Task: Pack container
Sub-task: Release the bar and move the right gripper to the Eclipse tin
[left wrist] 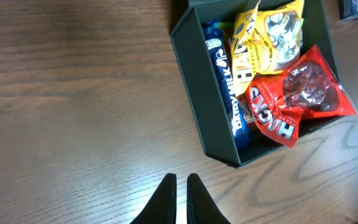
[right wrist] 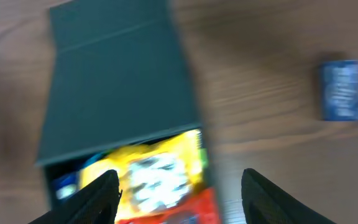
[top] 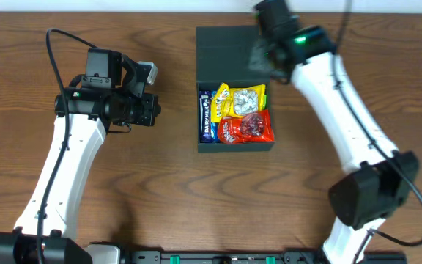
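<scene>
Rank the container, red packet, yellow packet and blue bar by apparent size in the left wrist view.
1. container.
2. red packet and yellow packet, roughly alike; the yellow one is partly covered, so unranked.
3. blue bar, mostly its edge showing.

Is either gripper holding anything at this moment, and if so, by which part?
Nothing is held. The left gripper is shut on nothing beside the container; the right gripper is open near its flap lid, nothing between the fingers.
</scene>
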Controlling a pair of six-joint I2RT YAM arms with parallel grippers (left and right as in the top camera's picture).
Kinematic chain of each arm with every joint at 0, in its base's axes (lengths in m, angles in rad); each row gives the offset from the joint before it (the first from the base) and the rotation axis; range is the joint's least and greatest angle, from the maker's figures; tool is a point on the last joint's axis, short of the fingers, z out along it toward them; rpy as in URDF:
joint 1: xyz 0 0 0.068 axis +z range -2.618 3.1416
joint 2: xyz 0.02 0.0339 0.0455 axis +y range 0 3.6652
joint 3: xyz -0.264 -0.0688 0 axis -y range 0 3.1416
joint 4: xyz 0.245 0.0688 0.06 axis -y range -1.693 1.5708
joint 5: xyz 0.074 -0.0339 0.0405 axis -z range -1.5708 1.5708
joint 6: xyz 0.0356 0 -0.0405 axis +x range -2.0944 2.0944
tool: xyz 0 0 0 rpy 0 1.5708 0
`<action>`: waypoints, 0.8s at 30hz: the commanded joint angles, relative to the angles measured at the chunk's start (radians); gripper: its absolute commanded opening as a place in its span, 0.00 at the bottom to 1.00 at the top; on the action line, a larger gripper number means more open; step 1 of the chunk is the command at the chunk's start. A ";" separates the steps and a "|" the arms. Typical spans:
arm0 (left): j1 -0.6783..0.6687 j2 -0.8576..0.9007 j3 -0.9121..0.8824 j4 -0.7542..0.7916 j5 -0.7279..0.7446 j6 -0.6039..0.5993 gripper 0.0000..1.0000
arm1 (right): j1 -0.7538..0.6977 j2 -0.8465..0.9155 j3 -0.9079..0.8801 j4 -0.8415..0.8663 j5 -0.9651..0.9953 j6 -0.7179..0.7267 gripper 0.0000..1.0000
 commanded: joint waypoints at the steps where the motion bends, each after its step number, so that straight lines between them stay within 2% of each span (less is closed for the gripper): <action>1: 0.008 -0.017 -0.005 -0.003 -0.006 0.014 0.09 | -0.079 0.013 0.005 -0.017 0.018 -0.047 0.63; 11: 0.008 -0.017 -0.005 -0.002 -0.006 0.014 0.09 | -0.302 0.043 0.002 -0.010 0.064 -0.068 0.65; 24: 0.008 -0.017 -0.005 -0.003 -0.006 0.014 0.12 | -0.358 0.235 0.002 0.062 0.064 -0.069 0.66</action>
